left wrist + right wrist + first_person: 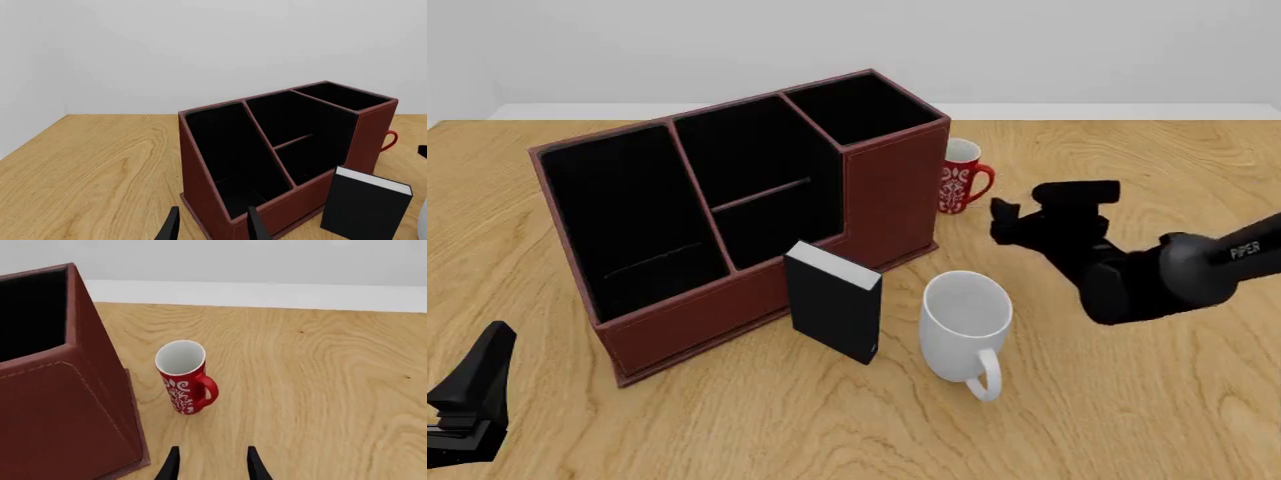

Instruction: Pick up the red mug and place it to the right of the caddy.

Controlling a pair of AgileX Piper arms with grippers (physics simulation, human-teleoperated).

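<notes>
The red mug [961, 178] is seen upright on the wooden table [1121, 400], just beside the right end wall of the caddy [734, 215], toward the far side, its handle turned away from the box; whether mug and caddy touch cannot be told. In the right wrist view the mug [183, 376] shows a white interior and white ornament, with nothing gripping it. The right gripper [1004, 222] is held above the table near the mug, on its near right side, and its fingers [255, 465] are parted with nothing between them. The left gripper [481, 385] is kept low at the near left corner, well apart from the mug; its fingers [257, 225] are likewise spread and empty. A black box [831, 315] stands upright against the caddy's front, and a white mug [966, 325] sits just beside it.
</notes>
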